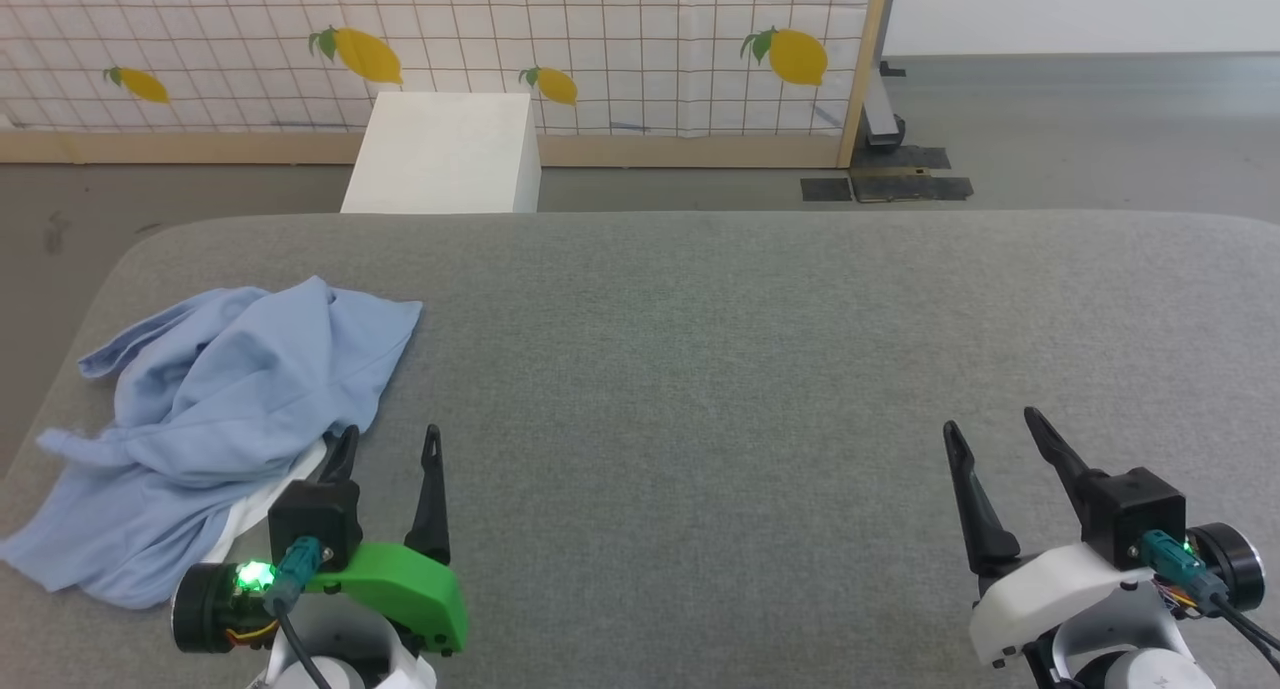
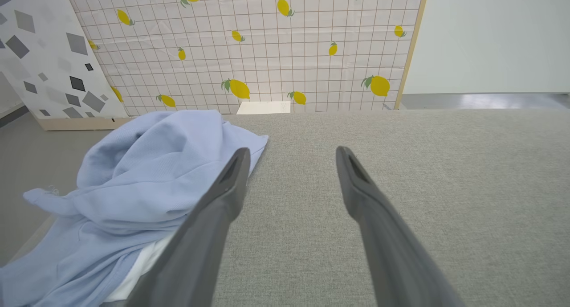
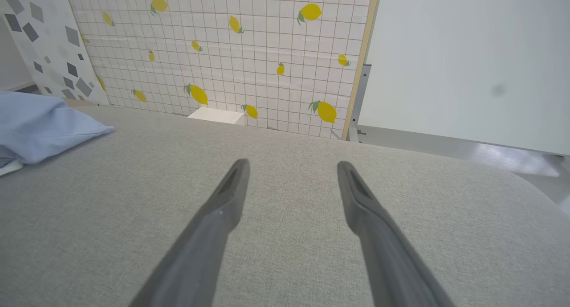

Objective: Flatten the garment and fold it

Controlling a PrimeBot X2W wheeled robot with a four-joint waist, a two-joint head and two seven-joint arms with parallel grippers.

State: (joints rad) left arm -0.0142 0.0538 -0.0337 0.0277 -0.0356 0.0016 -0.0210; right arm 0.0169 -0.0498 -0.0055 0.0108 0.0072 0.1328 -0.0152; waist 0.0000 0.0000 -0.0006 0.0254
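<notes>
The garment (image 1: 215, 409) is a light blue shirt lying crumpled in a heap at the left side of the grey padded table (image 1: 700, 369), with a strip of white lining showing at its near edge. My left gripper (image 1: 390, 441) stands open just to the right of the heap, nothing between its fingers; its left finger sits at the cloth's near edge. In the left wrist view the garment (image 2: 133, 186) bulges left of the open left gripper (image 2: 291, 153). My right gripper (image 1: 990, 424) is open and empty at the lower right, far from the cloth. The right wrist view shows the garment (image 3: 40, 124) at far left.
A white box (image 1: 445, 154) stands on the floor beyond the table's far edge. Behind it runs a lemon-patterned grid panel (image 1: 600, 39) with a wooden frame. The table's left edge lies close to the heap. Grey fabric stretches bare between the two grippers.
</notes>
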